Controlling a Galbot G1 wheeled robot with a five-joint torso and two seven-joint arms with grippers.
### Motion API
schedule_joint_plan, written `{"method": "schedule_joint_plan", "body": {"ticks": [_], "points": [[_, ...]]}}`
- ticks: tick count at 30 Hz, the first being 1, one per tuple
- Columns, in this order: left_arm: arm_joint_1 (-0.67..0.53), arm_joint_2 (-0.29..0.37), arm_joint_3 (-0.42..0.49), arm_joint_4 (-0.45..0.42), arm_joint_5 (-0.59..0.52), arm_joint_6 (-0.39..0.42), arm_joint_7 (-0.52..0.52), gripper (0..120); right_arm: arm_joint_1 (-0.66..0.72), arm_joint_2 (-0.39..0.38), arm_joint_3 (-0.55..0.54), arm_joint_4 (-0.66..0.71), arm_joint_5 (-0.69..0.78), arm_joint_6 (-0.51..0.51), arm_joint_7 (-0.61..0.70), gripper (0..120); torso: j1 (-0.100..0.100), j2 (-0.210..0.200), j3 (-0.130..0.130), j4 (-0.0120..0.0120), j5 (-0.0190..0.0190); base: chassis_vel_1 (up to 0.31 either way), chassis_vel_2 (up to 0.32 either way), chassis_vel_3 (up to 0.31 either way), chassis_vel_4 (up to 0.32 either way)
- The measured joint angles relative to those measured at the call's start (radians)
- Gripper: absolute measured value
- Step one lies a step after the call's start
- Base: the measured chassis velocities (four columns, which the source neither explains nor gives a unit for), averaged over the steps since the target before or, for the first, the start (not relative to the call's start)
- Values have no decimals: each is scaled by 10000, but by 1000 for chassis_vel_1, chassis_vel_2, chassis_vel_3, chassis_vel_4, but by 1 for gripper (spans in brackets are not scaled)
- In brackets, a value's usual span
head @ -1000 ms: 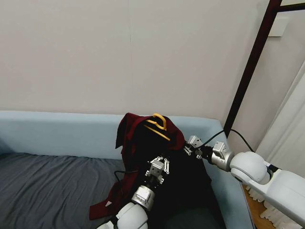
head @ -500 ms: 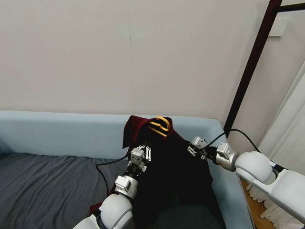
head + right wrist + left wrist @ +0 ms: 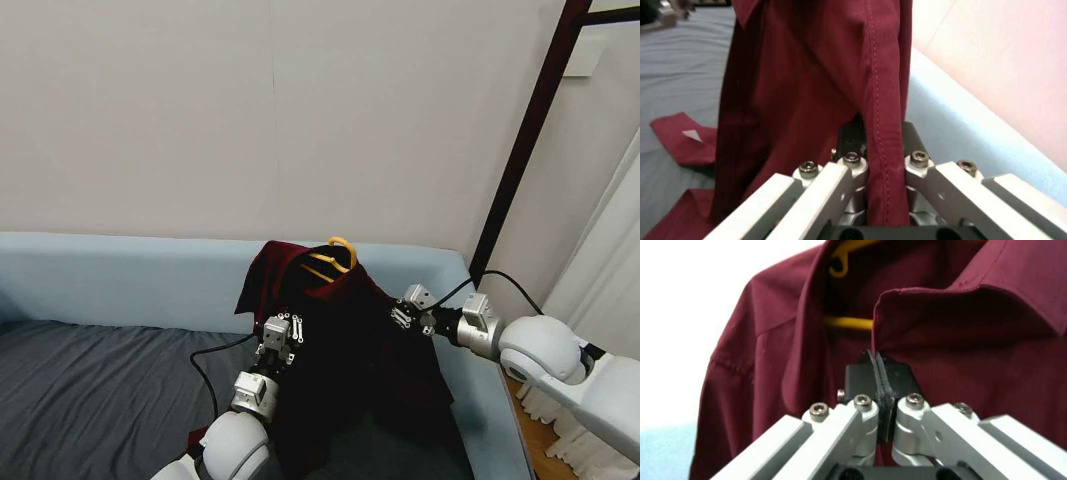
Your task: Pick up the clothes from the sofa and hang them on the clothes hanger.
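At frame centre, left gripper [image 3: 283,321] and right gripper [image 3: 402,312] each pinch the maroon shirt [image 3: 350,335] draped on its yellow hanger [image 3: 334,262]; a level, even lift should prevent slipping.

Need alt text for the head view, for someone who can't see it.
A dark red shirt on a yellow hanger is held up over a light blue sofa. The left tool grips its front, the right tool its other side.

Home living room, pale blue sofa [image 3: 120,270], plain wall [image 3: 250,110], curtain [image 3: 610,270]
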Motion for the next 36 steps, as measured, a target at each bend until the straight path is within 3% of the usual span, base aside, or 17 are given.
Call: {"method": "schedule_joint_plan", "body": {"ticks": [7,14,23,24,26,31,36], "points": [[86,24,60,-68,257,-138,-69,0,23,-174,120,30,72,168,-501,1,0,0,0,-1,0,0,0,0,0],[504,223,-45,-108,918,-434,-59,28,-39,-347,285,-4,-95,171,-396,1,0,0,0,-1,-1,0,0,0,0],[1235,181,-735,-328,922,-431,-465,60,-14,-392,372,-36,-138,144,-332,1,0,0,0,3,0,0,0,0,0],[1266,131,-820,-335,799,-393,-518,67,-14,-384,372,-16,-142,143,-333,1,0,0,0,2,-1,0,0,0,0],[1263,113,-848,-337,708,-370,-526,68,-15,-377,372,-6,-142,143,-331,1,0,0,0,1,-1,0,0,0,0],[774,-54,-908,-84,-695,-223,-342,91,-18,-284,335,62,-201,140,-330,1,0,0,0,-1,-1,0,0,0,0],[451,-177,-962,487,-1234,-403,112,99,-12,-226,327,57,-247,141,-339,1,0,0,1,0,-1,0,0,0,0]]}}
